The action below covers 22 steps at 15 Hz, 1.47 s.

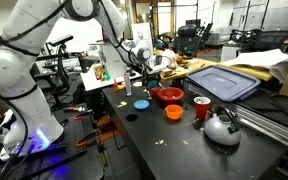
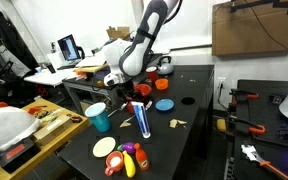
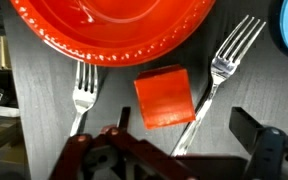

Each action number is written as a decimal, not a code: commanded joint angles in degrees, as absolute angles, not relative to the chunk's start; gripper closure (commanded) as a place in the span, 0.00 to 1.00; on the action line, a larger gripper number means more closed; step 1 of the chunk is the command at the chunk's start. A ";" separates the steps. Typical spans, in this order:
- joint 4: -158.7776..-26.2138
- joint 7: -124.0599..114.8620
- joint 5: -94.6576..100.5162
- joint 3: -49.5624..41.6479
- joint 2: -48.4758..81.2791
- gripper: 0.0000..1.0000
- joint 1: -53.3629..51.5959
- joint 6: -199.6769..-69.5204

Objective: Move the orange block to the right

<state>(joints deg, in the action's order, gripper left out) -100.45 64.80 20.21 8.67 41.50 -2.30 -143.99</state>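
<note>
In the wrist view the orange block point(image 3: 164, 97) lies flat on the dark table, a reddish-orange cube between two silver forks point(image 3: 83, 92) point(image 3: 216, 75). A wide red bowl point(image 3: 112, 28) sits just beyond it. My gripper point(image 3: 184, 135) is open and empty, with its two dark fingers at the bottom of the view. The block lies just ahead of them and touches neither finger. In both exterior views the gripper point(image 1: 146, 70) point(image 2: 122, 84) hangs low over the table by the red bowl point(image 1: 167, 96). I cannot make out the block there.
On the black table stand a small orange bowl point(image 1: 173, 111), a red cup point(image 1: 201, 106), a steel kettle point(image 1: 222, 127) and a blue disc point(image 1: 141, 103). A teal cup point(image 2: 99, 117), a blue toothpaste tube point(image 2: 144, 121) and a plate with toy food point(image 2: 106, 147) beside it are nearer one end.
</note>
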 commanded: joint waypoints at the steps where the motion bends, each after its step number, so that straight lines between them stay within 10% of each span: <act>1: -96.83 66.17 22.08 6.94 44.05 0.00 -3.36 -144.81; 5: -94.40 66.30 23.88 5.89 45.97 0.03 -3.82 -144.51; 6: -93.96 66.45 24.20 5.78 46.36 0.26 -3.84 -144.39; 14: -92.82 67.39 22.98 7.06 46.52 0.74 -3.21 -142.56; 22: -95.13 65.91 17.43 8.49 41.80 0.74 -1.84 -138.12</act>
